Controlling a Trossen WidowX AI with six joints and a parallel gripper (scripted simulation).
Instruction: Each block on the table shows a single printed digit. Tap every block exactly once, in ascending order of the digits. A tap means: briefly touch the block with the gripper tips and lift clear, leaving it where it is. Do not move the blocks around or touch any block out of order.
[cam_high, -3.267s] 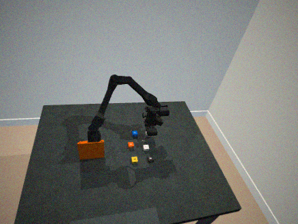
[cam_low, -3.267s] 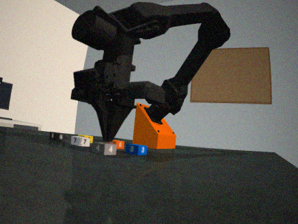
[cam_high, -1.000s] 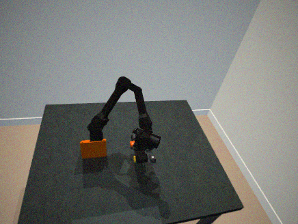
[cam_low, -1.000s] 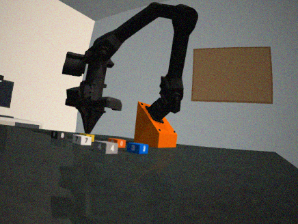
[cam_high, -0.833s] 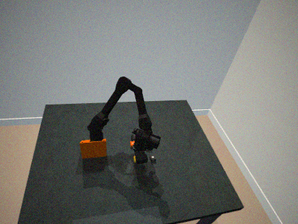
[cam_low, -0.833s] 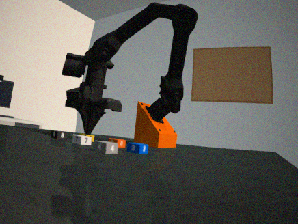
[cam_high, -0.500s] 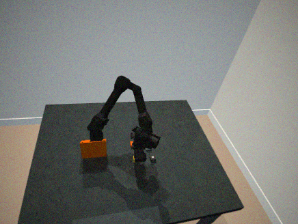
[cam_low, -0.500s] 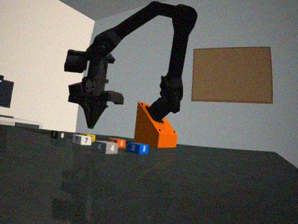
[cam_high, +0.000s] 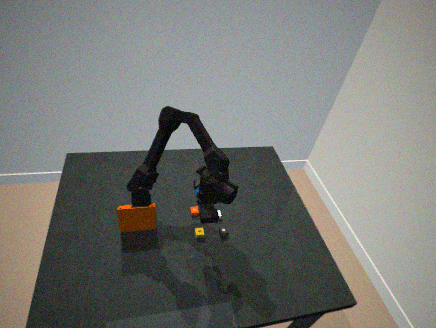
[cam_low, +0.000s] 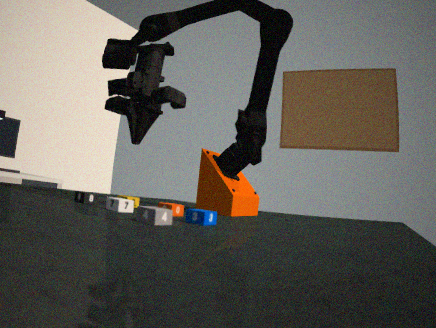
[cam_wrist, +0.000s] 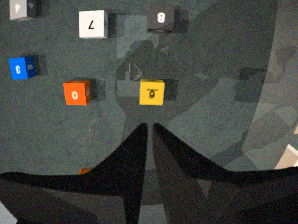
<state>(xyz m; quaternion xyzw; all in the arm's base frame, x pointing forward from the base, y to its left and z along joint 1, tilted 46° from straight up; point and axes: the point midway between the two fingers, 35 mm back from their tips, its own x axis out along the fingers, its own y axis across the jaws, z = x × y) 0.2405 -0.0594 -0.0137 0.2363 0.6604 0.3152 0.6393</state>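
Note:
My gripper (cam_high: 209, 216) (cam_low: 136, 142) (cam_wrist: 149, 129) is shut and empty, high above the blocks. In the wrist view its tips lie just below the yellow block (cam_high: 199, 232) (cam_low: 133, 201) (cam_wrist: 151, 97), whose barred digit is 6 or 9; I cannot tell which. The orange block (cam_high: 194, 210) (cam_low: 173, 209) (cam_wrist: 76, 93) shows 0, the blue block (cam_low: 201, 217) (cam_wrist: 22, 68) 3, the grey block (cam_low: 156, 216) (cam_wrist: 23, 8) 4, the white block (cam_low: 121, 204) (cam_wrist: 93, 24) 7 and the black block (cam_high: 224, 233) (cam_low: 86, 197) (cam_wrist: 160, 17) 8. The arm hides the grey block in the top view.
The blocks stand apart on the dark table (cam_high: 280, 260) (cam_low: 300, 270). The arm's orange base (cam_high: 137, 218) (cam_low: 220, 195) stands beside them. Shadows of the arm fall across the table and around the yellow block.

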